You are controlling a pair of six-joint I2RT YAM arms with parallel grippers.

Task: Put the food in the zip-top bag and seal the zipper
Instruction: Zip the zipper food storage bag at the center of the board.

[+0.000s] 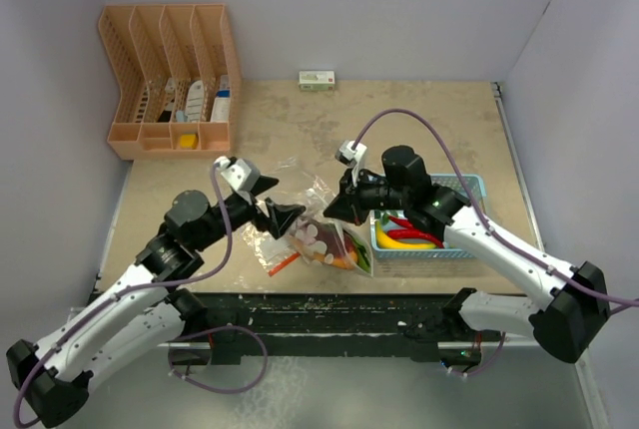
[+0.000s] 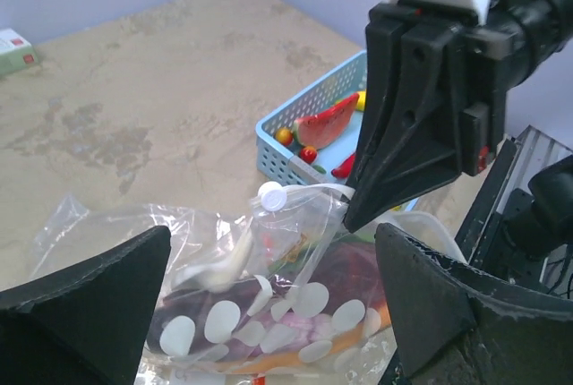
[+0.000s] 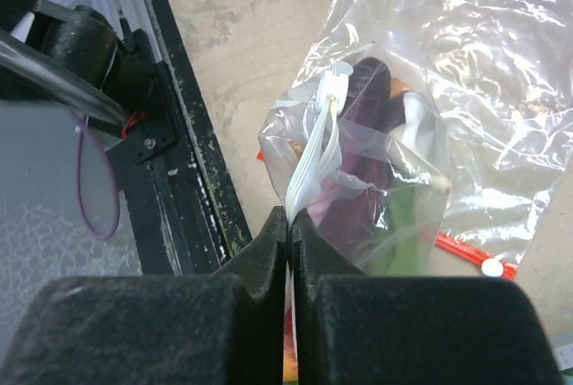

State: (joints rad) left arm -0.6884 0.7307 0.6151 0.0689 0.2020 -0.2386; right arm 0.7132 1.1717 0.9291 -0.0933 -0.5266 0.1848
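Peach rack [image 1: 170,80]: plastic, at the far-left corner of the table [image 1: 429,120], close to the back wall, with small items in its lower slots.
left gripper [image 1: 276,213]: jaws spread wide and pointing right at the bag. In its wrist view one finger [image 2: 89,313] stands on each side of the plastic, and neither appears to touch it.
zipper [image 1: 283,264]: white strip with a white slider along the bag's lifted top, at the right gripper's fingers. Whether it is sealed cannot be told.
small box [image 1: 317,79]: at the far edge of the table against the back wall, well apart from the bag.
zip-top bag [image 1: 318,234]: clear, crumpled, printed with white dots. It sits between the two grippers near the table's front edge, its top fold lifted and its lower part resting on the surface.
food [image 1: 339,254]: dark purple, orange and green pieces show through the plastic inside the bag.
right gripper [image 1: 337,212]: fingers pressed together, pinching a folded white-edged part of the bag's top and holding it up.
blue basket [image 1: 475,186]: just right of the bag, partly under the right arm.
red chilies [image 1: 411,225]: lying in the basket.
yellow banana pieces [image 1: 399,242]: in the basket, just beside the chilies.
watermelon slice [image 2: 327,121]: in the basket, seen from the left wrist.
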